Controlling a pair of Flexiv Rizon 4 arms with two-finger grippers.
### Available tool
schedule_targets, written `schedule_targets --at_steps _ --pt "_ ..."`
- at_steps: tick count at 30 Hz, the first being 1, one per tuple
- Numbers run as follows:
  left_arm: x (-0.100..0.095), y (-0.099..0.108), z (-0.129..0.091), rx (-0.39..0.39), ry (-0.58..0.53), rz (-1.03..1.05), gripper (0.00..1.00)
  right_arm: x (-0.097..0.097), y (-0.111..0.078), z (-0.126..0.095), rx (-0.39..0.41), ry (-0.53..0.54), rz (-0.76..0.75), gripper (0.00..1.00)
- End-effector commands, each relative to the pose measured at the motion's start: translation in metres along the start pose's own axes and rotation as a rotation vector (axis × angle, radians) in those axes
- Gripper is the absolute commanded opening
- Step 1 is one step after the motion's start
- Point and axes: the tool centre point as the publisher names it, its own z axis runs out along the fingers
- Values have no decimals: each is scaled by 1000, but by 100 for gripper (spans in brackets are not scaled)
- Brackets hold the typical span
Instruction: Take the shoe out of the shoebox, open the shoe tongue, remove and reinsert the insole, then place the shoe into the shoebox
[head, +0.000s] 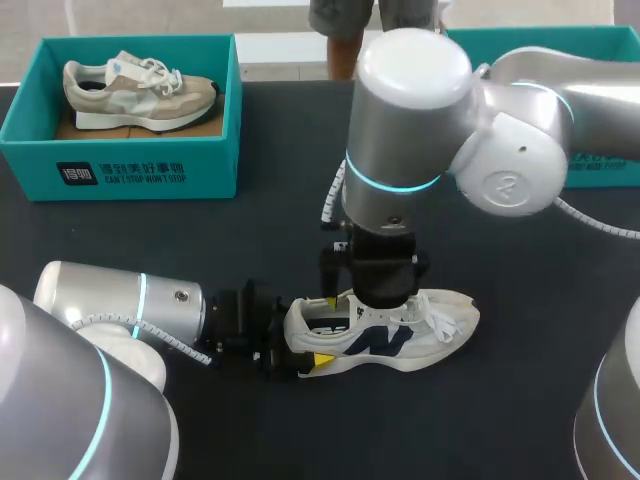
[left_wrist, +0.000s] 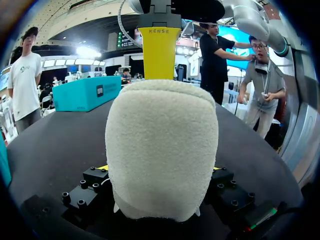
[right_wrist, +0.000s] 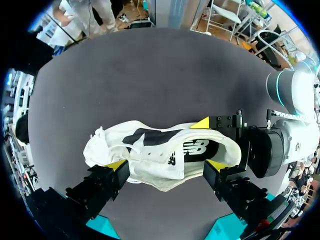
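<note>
Currently two shoes and two teal shoeboxes in the head view. The white shoe with navy marking sits on its sole on the tabletop, lower middle of the frame, outside both boxes, toe pointing right. The beige shoe is in the upper-left shoebox. The upper-right shoebox is mostly hidden behind the right arm.

Left gripper enters from lower left, jaws clamped on the white shoe's heel, one yellow tip each side. Right gripper is directly above the shoe, jaws spread wide along it and clamping nothing, one tip above the opening behind the heel collar.
</note>
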Motion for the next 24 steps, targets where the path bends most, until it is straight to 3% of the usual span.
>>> schedule_targets --at_steps 1,16,24 --pt "1 4 -1 -4 0 -1 0 -4 0 11 5 54 -6 100" --pt "1 4 -1 -4 0 -1 0 7 1 41 20 148 -49 100" --pt "1 4 -1 -4 0 -1 0 29 -2 47 25 195 -29 100"
